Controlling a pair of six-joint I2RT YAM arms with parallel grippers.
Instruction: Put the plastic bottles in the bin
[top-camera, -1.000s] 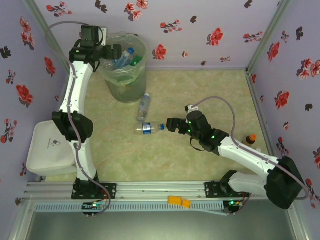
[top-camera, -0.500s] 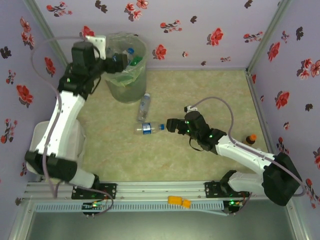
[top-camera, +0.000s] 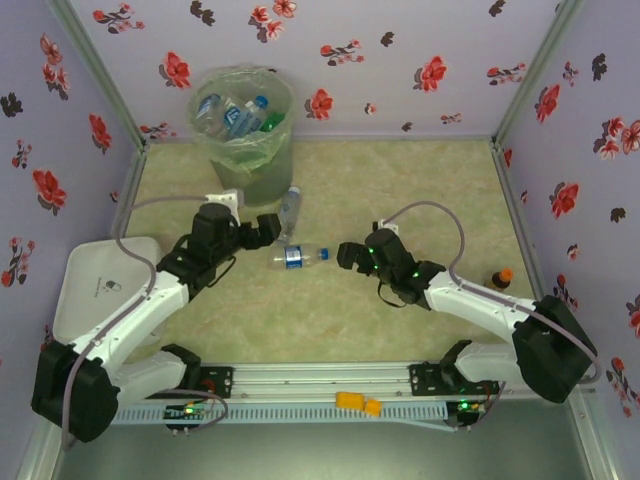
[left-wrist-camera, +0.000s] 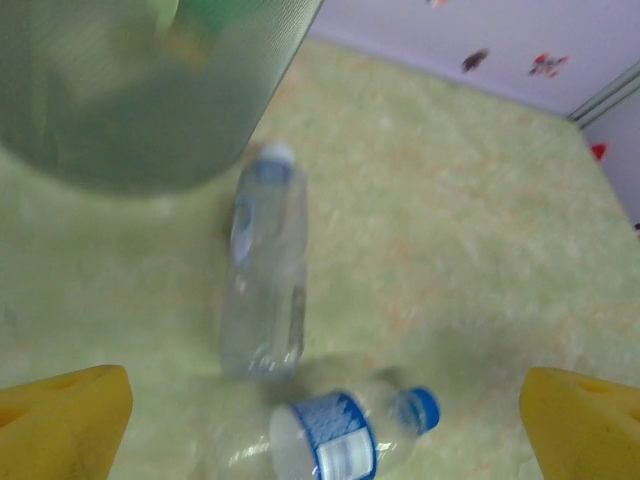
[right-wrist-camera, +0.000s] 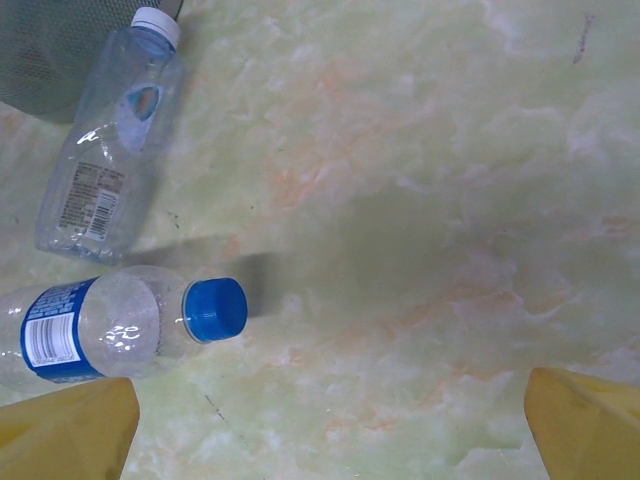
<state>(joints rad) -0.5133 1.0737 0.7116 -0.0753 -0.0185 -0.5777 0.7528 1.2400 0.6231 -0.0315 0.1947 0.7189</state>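
Observation:
The bin (top-camera: 212, 160) stands at the back left with several plastic bottles (top-camera: 240, 114) inside. Two more lie on the floor. A clear white-capped bottle (top-camera: 289, 212) (left-wrist-camera: 265, 270) (right-wrist-camera: 110, 150) lies by the bin's base. A blue-labelled, blue-capped bottle (top-camera: 298, 257) (left-wrist-camera: 345, 435) (right-wrist-camera: 100, 325) lies in front of it. My left gripper (top-camera: 268, 228) (left-wrist-camera: 320, 430) hangs open just left of them, above the blue-labelled bottle. My right gripper (top-camera: 347, 253) (right-wrist-camera: 325, 430) is open just right of the blue cap, holding nothing. An orange-capped bottle (top-camera: 500, 278) stands by the right wall.
A white box (top-camera: 100, 290) sits at the near left beside the left arm. A yellow piece (top-camera: 357, 402) lies on the front rail. Flowered walls close in the floor on three sides. The bin wall (left-wrist-camera: 130, 90) looms close ahead of the left wrist.
My left arm has swung from the bin's rim down towards the floor beside the two lying bottles. My right gripper has edged slightly down beside the blue cap.

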